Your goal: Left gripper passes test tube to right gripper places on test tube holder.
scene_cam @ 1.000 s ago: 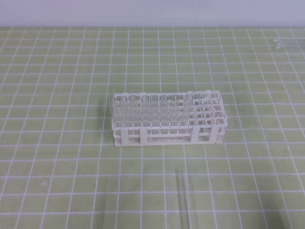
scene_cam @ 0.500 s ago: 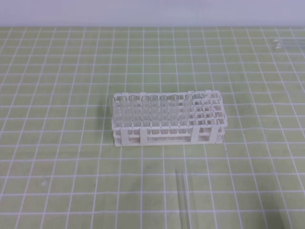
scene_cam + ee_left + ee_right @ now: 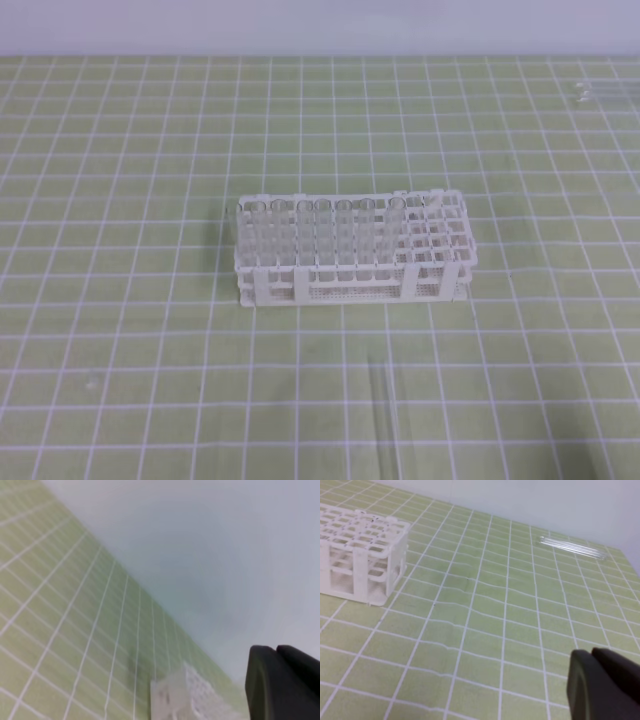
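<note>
White plastic lattice test tube holder point(image 3: 352, 262): one.
Clear glass tubes standing upright in the holder point(image 3: 322, 238): seven along the front row; further rows cannot be counted.
Clear glass test tube lying flat on the green gridded mat point(image 3: 384, 420): one near the front edge.
Clear tubes lying at the far right point(image 3: 572, 548): blurred, count unclear.

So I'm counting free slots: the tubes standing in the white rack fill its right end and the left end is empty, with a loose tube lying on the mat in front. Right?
Not quite. In the exterior high view the standing tubes fill the left end of the test tube holder; its right end is empty. A loose test tube does lie on the mat in front.
</note>
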